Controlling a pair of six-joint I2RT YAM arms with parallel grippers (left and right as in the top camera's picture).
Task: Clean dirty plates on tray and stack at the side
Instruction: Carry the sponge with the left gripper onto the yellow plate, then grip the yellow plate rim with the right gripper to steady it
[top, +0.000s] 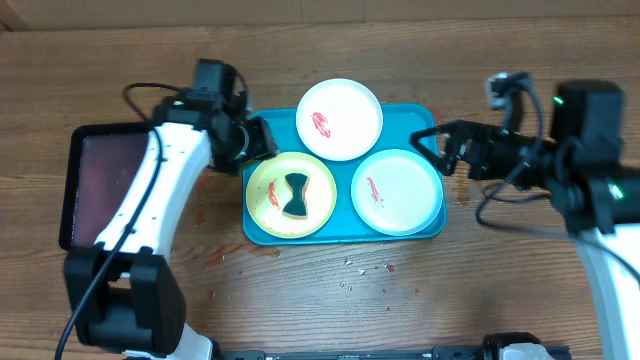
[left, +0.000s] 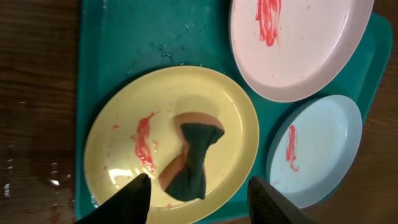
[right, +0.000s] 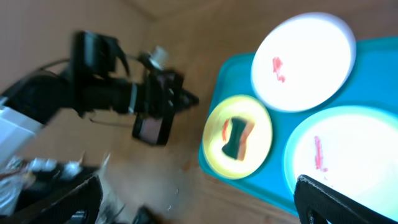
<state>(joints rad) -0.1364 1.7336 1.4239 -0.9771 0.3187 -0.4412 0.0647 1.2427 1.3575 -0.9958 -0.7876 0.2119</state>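
The teal tray (top: 258, 232) holds three plates. The white plate (top: 340, 119) at the back has a red smear. The pale mint plate (top: 397, 191) at the front right has a red smear. The yellow-green plate (top: 291, 193) at the front left has a red smear and a dark green and orange sponge (top: 294, 195) lying on it; it also shows in the left wrist view (left: 171, 137) with the sponge (left: 193, 155). My left gripper (top: 262, 140) is open and empty above the tray's left rim. My right gripper (top: 440, 145) is open and empty at the tray's right edge.
A black rectangular tray (top: 105, 185) lies at the left of the table. Small crumbs and red specks (top: 355, 270) lie on the wood in front of the teal tray. Water droplets (left: 165, 50) sit on the teal tray near the yellow-green plate.
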